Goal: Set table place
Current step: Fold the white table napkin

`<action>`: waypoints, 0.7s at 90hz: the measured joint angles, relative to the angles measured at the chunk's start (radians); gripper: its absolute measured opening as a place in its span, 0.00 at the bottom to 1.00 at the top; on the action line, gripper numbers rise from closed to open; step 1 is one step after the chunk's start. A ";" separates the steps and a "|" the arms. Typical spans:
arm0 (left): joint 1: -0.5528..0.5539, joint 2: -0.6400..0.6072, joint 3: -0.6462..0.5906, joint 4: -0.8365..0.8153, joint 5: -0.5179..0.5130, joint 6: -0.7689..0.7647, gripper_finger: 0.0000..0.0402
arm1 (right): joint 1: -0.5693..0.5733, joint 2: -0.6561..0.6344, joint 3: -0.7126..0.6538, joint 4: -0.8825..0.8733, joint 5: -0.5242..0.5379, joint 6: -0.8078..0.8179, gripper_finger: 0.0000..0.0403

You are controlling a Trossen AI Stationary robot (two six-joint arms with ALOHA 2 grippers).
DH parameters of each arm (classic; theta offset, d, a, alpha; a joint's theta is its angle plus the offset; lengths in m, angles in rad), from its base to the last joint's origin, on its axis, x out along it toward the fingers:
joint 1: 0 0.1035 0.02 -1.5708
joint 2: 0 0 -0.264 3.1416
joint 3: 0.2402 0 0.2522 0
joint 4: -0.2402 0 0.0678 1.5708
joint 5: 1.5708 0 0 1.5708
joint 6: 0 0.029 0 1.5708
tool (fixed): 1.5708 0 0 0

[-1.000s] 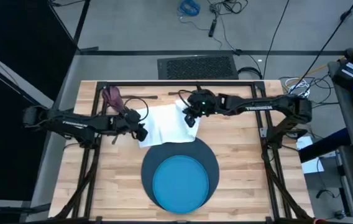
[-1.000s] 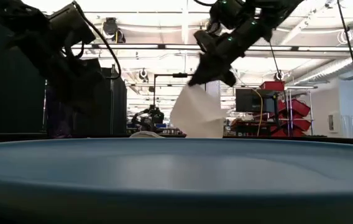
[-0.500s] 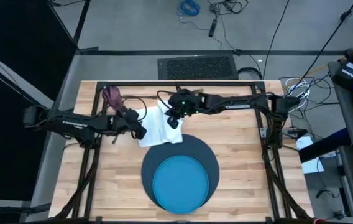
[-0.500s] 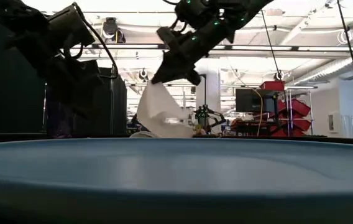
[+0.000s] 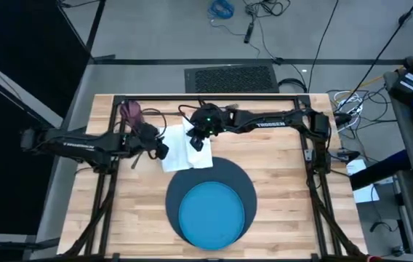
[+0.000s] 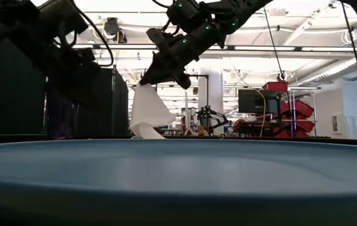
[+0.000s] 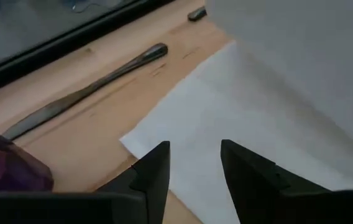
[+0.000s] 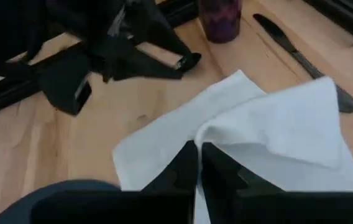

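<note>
A: What sits nearest, low in the overhead frame?

B: The bright blue plate [image 5: 211,212] on the dark blue mat [image 5: 244,183], at lower centre of the bench [image 5: 279,175].

A: And above that?

B: The white napkin [image 5: 181,151], just above the mat's upper-left edge. Part of it lies flat on the wood; one corner is lifted off it. The right gripper [image 5: 197,143] has its jaws clamped together on that raised fold, as the right wrist view shows [image 8: 198,163].

A: The left arm?

B: The left gripper [image 5: 161,151] sits at the napkin's left edge, jaws apart over the cloth in its own wrist view [image 7: 192,165], gripping nothing.

A: Farther back?

B: The purple cup [image 5: 129,111] stands at upper left near the frame, and a metal knife [image 8: 304,56] lies on the wood beside the napkin's far side.
</note>
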 joint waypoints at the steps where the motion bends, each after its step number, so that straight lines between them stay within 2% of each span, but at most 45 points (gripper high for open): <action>1: 0.000 -0.002 0.000 -0.001 0.000 0.000 0.32 | 0.000 0.000 0.000 0.001 0.000 0.000 0.00; 27: 0.000 -0.061 0.000 0.000 -0.003 0.023 0.32 | 0.006 0.025 0.000 0.039 -0.061 0.010 0.00; 63: 0.001 -0.063 0.000 -0.001 -0.007 0.023 0.32 | 0.008 0.130 0.022 0.161 -0.168 0.022 0.01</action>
